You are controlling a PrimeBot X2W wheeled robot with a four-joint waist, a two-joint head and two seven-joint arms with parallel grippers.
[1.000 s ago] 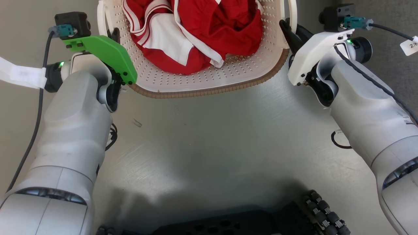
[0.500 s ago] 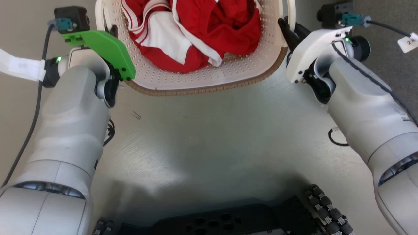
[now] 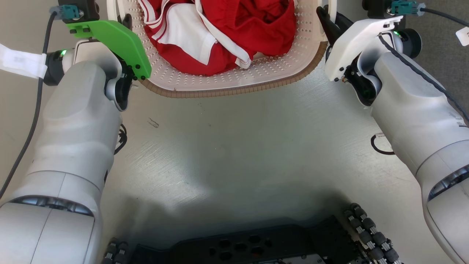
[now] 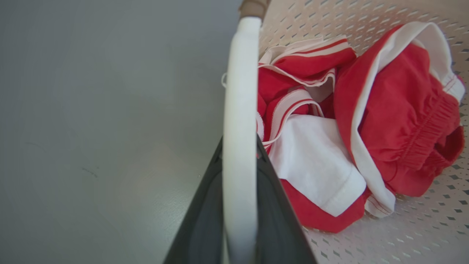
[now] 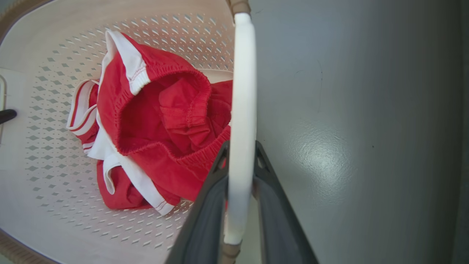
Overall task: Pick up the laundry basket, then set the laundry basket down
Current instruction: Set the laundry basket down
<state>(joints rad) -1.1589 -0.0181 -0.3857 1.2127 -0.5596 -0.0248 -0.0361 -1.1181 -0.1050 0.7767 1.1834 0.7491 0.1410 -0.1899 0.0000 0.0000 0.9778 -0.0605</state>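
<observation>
Gripping from both sides, the two arms hold the laundry basket (image 3: 220, 91) at the top of the head view, straight ahead of the robot. The left gripper (image 4: 240, 146) is clamped on the basket's left handle (image 4: 240, 80), one dark finger on each side of the white bar and pressed against it. The right gripper (image 5: 240, 152) is closed the same way on the right handle (image 5: 244, 80), its two fingers flanking the bar. Inside the basket lies a bundle of red clothes (image 3: 234, 36) with white trim and a white panel, resting on the perforated bottom. The brown rim of the basket's near edge curves between the two arms. Around and below the basket spreads a pale grey floor (image 3: 238, 154) with a few scuff marks. Whether the basket rests on that floor or hangs just above it cannot be told. The robot's dark base (image 3: 249, 249) shows at the bottom edge of the head view, well apart from the basket.
</observation>
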